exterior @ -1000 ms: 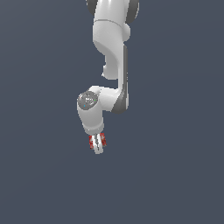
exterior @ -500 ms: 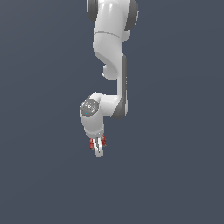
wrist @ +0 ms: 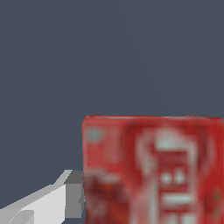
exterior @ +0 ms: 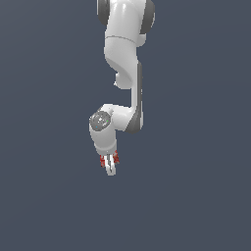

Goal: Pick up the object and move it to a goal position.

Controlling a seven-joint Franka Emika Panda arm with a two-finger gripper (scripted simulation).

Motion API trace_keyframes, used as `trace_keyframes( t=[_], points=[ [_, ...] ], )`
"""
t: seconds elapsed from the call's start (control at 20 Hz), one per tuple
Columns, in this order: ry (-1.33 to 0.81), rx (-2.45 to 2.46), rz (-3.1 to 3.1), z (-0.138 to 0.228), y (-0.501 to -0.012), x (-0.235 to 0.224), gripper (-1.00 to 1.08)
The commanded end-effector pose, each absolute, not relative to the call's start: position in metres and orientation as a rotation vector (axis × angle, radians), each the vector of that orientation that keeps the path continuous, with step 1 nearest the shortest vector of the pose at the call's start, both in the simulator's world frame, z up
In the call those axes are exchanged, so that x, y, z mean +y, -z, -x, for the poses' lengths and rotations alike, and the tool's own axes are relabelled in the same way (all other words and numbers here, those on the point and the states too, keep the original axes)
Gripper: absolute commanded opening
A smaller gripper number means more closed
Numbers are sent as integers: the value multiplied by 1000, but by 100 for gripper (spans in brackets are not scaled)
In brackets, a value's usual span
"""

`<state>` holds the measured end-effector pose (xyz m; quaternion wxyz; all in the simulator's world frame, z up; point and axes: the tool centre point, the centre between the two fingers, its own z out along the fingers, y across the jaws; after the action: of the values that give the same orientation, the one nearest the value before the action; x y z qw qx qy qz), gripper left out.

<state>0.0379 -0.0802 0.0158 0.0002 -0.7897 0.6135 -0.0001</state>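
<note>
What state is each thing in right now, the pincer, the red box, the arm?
pincer: shut on the red box, fingers pointing down.
red box: held between the pincer's fingers, red showing on both sides of them in the exterior view; it fills much of the wrist view, its whitish print too blurred to read.
arm: reaching down from the top of the exterior view, bent at the elbow.

Simulated scene, flat featureless dark blue-grey backdrop, smooth untextured white robot arm (exterior: 125, 59), no furnishings or room visible
</note>
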Motion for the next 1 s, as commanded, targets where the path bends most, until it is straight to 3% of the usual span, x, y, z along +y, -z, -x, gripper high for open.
trace_keyframes(
  t=[0.0,0.5,0.95],
  points=[
    [0,1927,2481,-38,-16,-80,-100],
    [0,1927,2480,-29,-34,-53,-100],
    [-1,1926,2480,-6,-83,24,-100]
  ],
)
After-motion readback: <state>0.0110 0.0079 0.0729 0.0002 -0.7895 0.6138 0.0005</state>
